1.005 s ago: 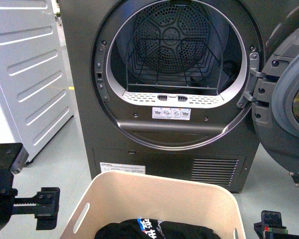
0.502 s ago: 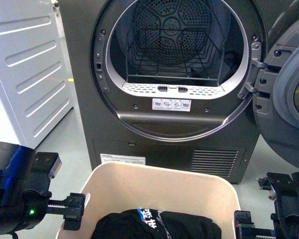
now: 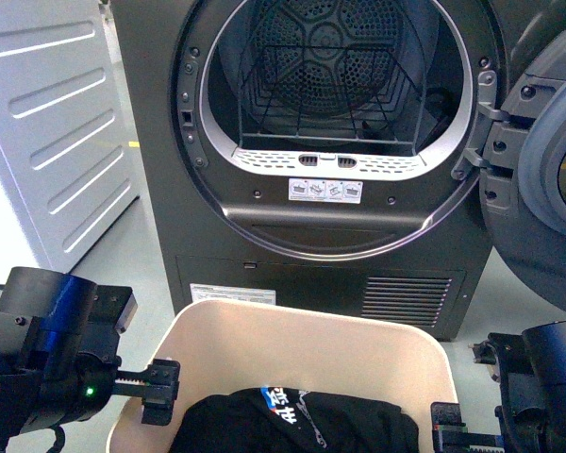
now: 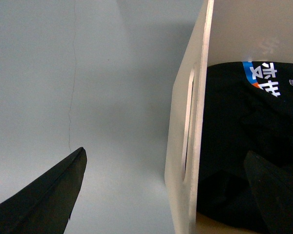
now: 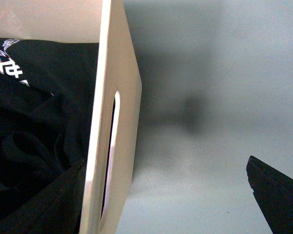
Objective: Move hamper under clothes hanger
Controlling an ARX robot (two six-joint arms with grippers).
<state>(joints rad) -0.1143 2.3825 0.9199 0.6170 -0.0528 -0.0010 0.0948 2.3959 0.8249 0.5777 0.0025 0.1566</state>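
- White cabinet (image 3: 47, 123), far left: not involved.
- Left gripper (image 4: 164, 151): jaws spread wide, astride the left short wall of the hamper (image 4: 198, 58). 1 finger (image 4: 44, 200) is outside over the floor (image 4: 88, 73), the other inside above the shirt (image 3: 297, 425). Both are clear of the wall; nothing held.
- Hamper stands on the floor just before the dryer (image 3: 311, 274), whose door (image 3: 547, 189) hangs open at right. Black shirt lies in the bottom.
- Hanger: in no view, so direction of travel cannot be told.
- Right gripper (image 5: 165, 160): likewise released and wide, astride the right short wall. Outer finger is well off it, inner finger just beside it; contact cannot be told. Nothing held.

Step in hand, as judged: pinch both short walls for a 2-arm carry.
1. Close both grippers together, beside the left slot (image 4: 188, 126) and right slot (image 5: 111, 151).
2. Keep the inner fingers off the shirt, so cloth is not pinched against the wall.
3. Match the squeeze on both sides to avoid skewing the tub.
4. Lift level and back away from the door before turning.
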